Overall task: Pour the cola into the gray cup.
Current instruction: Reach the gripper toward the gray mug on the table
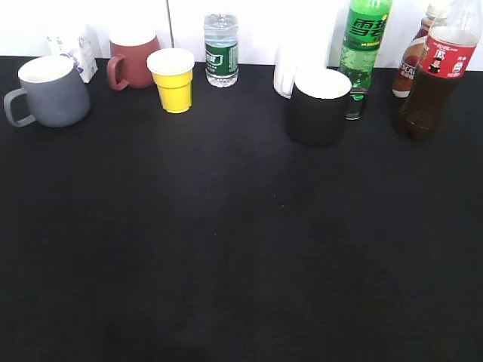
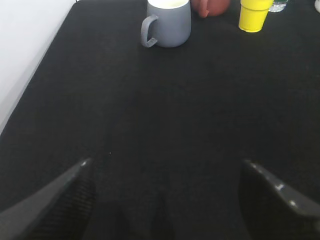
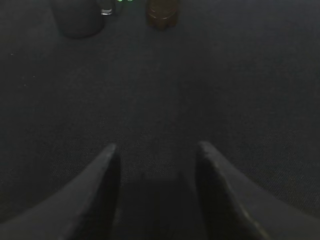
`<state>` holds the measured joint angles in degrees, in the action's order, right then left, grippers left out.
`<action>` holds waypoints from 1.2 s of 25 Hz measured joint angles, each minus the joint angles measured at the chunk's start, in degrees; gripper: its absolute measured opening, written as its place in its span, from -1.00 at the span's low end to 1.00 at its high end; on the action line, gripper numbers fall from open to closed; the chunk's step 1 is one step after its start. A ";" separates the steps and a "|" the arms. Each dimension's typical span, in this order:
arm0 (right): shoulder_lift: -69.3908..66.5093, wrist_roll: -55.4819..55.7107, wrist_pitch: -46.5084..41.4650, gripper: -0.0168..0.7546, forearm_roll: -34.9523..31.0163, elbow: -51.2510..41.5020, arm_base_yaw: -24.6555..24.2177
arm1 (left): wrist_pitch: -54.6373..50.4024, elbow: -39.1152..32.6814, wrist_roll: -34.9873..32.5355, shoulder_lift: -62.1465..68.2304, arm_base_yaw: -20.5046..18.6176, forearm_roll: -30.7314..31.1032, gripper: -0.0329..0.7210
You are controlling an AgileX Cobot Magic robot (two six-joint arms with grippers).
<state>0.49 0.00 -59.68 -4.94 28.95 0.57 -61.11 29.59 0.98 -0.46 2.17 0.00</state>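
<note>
The cola (image 1: 436, 79), a clear bottle of dark liquid with a red label, stands at the far right of the black table; its base shows at the top of the right wrist view (image 3: 162, 12). The gray cup (image 1: 49, 92) stands at the far left, handle to the left; the left wrist view (image 2: 169, 22) shows it well ahead. My left gripper (image 2: 165, 172) is open and empty above bare cloth. My right gripper (image 3: 157, 150) is open and empty, far short of the cola. Neither gripper shows in the exterior view.
Along the back stand a dark red mug (image 1: 134, 60), a yellow cup (image 1: 173, 79), a water bottle (image 1: 221, 49), a black mug (image 1: 317, 105), a green soda bottle (image 1: 364, 45), a smaller brown bottle (image 1: 411, 68) and a small carton (image 1: 75, 53).
</note>
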 joint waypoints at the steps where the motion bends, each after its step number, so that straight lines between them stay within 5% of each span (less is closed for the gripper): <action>1: 0.00 0.00 0.00 0.02 0.00 0.00 0.00 | 0.00 0.00 0.00 0.00 0.00 0.00 0.92; 5: 0.00 0.00 0.00 0.02 0.00 0.00 0.00 | 0.00 0.00 0.00 0.00 0.00 0.69 0.91; 9: 0.00 0.00 0.00 0.02 0.00 0.00 0.00 | 1.82 0.72 0.00 0.00 0.00 0.00 0.55; 12: 0.00 0.30 0.00 0.02 0.00 0.00 0.00 | 25.48 0.07 0.00 2.23 0.00 2.38 0.51; 17: 0.00 0.30 0.00 0.02 0.00 0.00 0.00 | 72.43 -13.00 0.00 35.49 -0.34 4.58 0.51; 21: 0.00 0.30 0.00 0.02 -0.01 0.00 0.00 | 102.32 -13.20 0.00 71.48 -5.42 2.88 0.51; 24: 0.00 0.30 0.00 0.02 -0.06 0.00 0.00 | 113.19 -7.25 0.00 93.84 -5.69 2.85 0.47; 30: 0.00 0.30 0.00 0.02 -0.06 0.00 0.00 | 114.07 12.62 0.00 113.35 -5.98 2.26 0.36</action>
<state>0.49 0.30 -59.68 -5.00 28.95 0.57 52.96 42.22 0.98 112.89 -3.81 2.26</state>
